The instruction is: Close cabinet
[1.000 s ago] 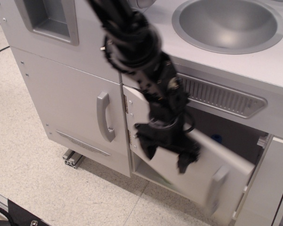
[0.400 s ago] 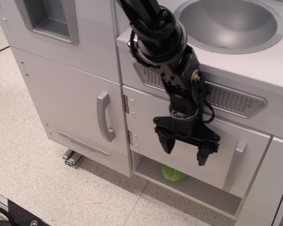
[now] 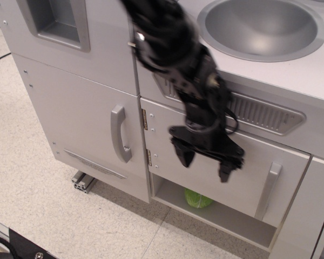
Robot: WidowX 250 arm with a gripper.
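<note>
The black gripper (image 3: 206, 163), blurred, spread wide and holding nothing, hangs before the cabinet door (image 3: 216, 170), which lies flush shut under the sink (image 3: 262, 27), a green object (image 3: 197, 199) below it

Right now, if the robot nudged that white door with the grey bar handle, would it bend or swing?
The cabinet door would probably swing stiffly, not bend: it looks like a flat rigid panel on metal hinges. It seems light, being thin toy-kitchen board. It already sits about flush, so a push from the open tool likely moves it little.
</note>
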